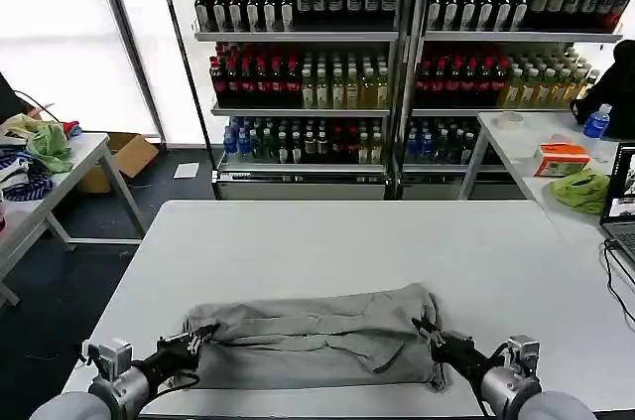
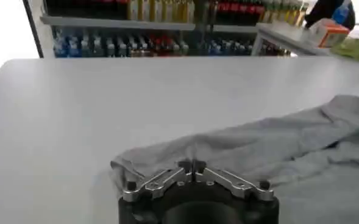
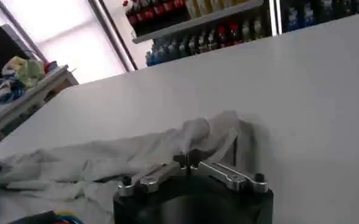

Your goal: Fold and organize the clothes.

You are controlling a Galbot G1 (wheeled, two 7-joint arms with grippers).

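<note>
A: Where's the shirt?
B: Soft, rumpled light grey cotton shirt [image 1: 317,336], long bunched strip, near front edge of smooth white rectangular table [image 1: 327,241].
A: Claws?
B: Left gripper [image 1: 201,339] pinching shirt's left end, right gripper [image 1: 425,329] pinching right end, tips pressed together w/ cloth.

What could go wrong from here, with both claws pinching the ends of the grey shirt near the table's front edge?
The left claw and right claw each seem to pinch only a small bunch of the grey shirt, so an end could slip out when lifted. The shirt is rumpled, so creases may get folded in. It lies close to the table's front edge and could slide off.
</note>
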